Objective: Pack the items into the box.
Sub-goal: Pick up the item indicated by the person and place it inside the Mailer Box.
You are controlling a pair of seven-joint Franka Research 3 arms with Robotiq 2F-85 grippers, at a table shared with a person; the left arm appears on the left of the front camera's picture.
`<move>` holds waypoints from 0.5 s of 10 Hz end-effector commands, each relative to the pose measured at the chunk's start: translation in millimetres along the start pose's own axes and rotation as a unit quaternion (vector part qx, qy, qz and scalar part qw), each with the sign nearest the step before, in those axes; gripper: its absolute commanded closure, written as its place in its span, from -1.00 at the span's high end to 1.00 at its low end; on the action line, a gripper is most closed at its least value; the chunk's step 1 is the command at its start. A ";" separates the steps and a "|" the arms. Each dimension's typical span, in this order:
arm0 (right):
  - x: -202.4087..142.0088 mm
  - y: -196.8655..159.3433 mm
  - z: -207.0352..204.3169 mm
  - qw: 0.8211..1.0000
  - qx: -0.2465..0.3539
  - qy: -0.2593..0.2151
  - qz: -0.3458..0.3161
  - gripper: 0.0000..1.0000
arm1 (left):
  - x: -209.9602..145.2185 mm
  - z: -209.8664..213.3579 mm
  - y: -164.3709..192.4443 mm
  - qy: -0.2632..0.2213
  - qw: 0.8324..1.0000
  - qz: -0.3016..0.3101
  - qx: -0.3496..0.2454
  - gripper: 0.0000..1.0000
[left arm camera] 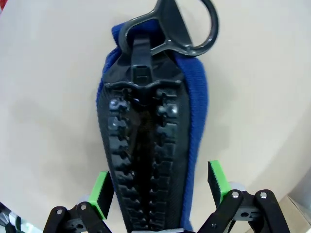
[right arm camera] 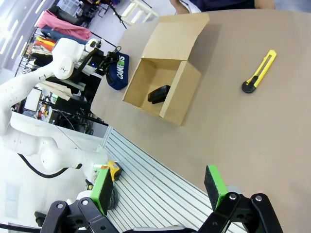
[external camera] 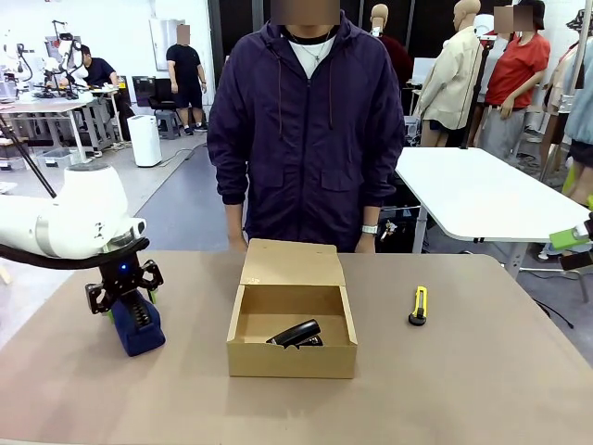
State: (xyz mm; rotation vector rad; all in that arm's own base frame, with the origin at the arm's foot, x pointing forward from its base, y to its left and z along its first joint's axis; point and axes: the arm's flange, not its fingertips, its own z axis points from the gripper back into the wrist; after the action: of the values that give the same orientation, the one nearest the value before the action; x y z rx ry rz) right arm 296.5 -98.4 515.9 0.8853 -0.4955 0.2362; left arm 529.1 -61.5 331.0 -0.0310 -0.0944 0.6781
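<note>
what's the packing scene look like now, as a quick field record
box: open, flap lid up, mid-table
inside box: black stapler-like tool
pouch: navy, on table left of box, zip side up
left gripper: open, jaws straddling pouch
knife: on table, right of box
right gripper: open, holding nothing

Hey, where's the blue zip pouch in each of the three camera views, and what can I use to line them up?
Front view: pouch at the table's left side, under the left gripper.
Left wrist view: pouch in the centre, zipper facing the camera, between the green pads.
Right wrist view: pouch at upper left, left of the box.
Shared landmark: the left gripper straddling the pouch.
</note>
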 end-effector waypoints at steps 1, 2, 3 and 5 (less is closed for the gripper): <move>2.2 0.0 2.6 1.000 0.001 0.004 0.005 1.00 | 3.3 -1.7 -2.7 0.002 1.000 0.012 0.018 1.00; 2.2 0.0 2.6 1.000 0.001 0.004 0.005 1.00 | 4.1 -1.0 -3.3 0.004 1.000 0.010 0.014 -0.19; 2.2 0.0 2.6 1.000 0.001 0.004 0.005 1.00 | 4.6 0.0 -4.2 0.001 1.000 0.011 0.014 -1.00; 2.2 0.0 2.6 1.000 0.001 0.004 0.005 1.00 | 4.7 -1.6 -3.0 0.002 1.000 0.015 0.010 -1.00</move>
State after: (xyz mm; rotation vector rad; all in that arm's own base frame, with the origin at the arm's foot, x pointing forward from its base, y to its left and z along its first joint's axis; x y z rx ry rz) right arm 296.5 -98.4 515.8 0.8853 -0.4955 0.2362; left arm 533.7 -61.0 331.8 -0.0245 -0.0815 0.6876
